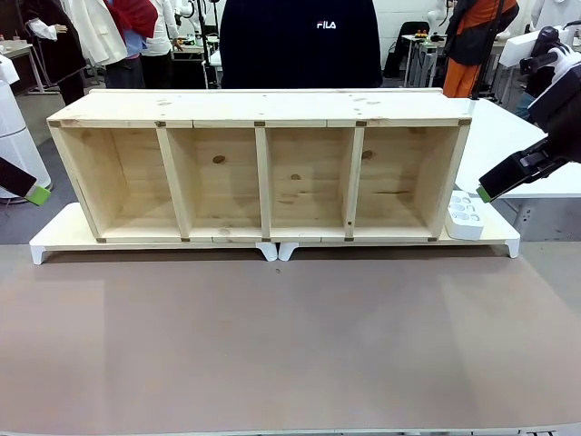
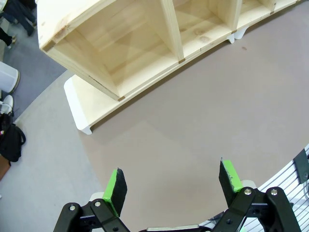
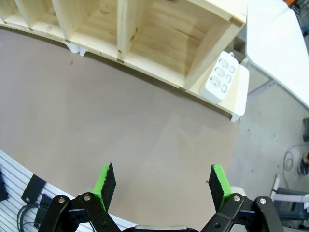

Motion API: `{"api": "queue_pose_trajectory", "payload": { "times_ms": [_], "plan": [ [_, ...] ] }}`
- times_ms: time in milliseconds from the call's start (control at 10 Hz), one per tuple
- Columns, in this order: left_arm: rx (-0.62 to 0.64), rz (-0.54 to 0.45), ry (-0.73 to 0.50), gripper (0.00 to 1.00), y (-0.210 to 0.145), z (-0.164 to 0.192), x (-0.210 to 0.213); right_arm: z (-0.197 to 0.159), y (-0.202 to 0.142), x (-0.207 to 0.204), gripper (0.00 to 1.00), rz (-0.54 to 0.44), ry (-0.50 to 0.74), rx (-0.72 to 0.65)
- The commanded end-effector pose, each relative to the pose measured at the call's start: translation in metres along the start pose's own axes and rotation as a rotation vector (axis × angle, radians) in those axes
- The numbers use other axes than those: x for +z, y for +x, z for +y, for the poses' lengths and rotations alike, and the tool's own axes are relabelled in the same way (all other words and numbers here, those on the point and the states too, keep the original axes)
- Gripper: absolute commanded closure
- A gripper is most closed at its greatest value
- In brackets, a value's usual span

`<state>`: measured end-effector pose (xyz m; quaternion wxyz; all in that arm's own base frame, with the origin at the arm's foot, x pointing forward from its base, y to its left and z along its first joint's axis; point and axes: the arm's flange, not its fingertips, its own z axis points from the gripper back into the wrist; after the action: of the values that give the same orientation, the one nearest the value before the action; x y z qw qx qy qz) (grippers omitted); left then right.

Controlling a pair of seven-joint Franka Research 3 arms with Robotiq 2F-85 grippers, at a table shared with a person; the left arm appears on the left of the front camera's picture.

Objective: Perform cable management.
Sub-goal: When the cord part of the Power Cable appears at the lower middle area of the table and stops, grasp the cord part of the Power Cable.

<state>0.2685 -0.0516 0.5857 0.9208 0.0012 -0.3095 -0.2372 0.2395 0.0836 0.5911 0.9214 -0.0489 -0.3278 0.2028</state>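
Left gripper (image 2: 171,186) and right gripper (image 3: 161,186): fingers spread wide, holding nothing, over the brown desk (image 1: 290,345). Wooden shelf (image 1: 263,173) mid-frame (white power strip (image 1: 465,216) at its lower right). Cable's place: cannot tell.

The left tool (image 2: 173,181) and the right tool (image 3: 162,181) look alike: black linked finger bars pinned with round silver screws (image 2: 72,208), each fingertip faced with a bright green pad (image 2: 115,187) (one pad of the left tool looks worn pale on its face). The right arm (image 1: 561,64), at the far right, has a white shell with black parts. The person (image 1: 300,54) at the far side wears a dark top with white "FILA" lettering (image 1: 326,25) on the chest.
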Motion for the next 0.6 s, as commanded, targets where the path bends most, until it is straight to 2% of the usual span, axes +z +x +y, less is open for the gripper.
{"api": "queue_pose_trajectory", "payload": {
  "times_ms": [0,500],
  "plan": [
    [-0.003,-0.005,-0.002,0.0,0.0007,-0.0009,0.0004,-0.0003,0.0005,-0.0009,0.0,0.0,0.0,-0.001],
    [-0.003,-0.005,-0.002,0.0,0.0007,-0.0009,0.0004,-0.0003,0.0005,-0.0009,0.0,0.0,0.0,-0.001]
  ]
}}
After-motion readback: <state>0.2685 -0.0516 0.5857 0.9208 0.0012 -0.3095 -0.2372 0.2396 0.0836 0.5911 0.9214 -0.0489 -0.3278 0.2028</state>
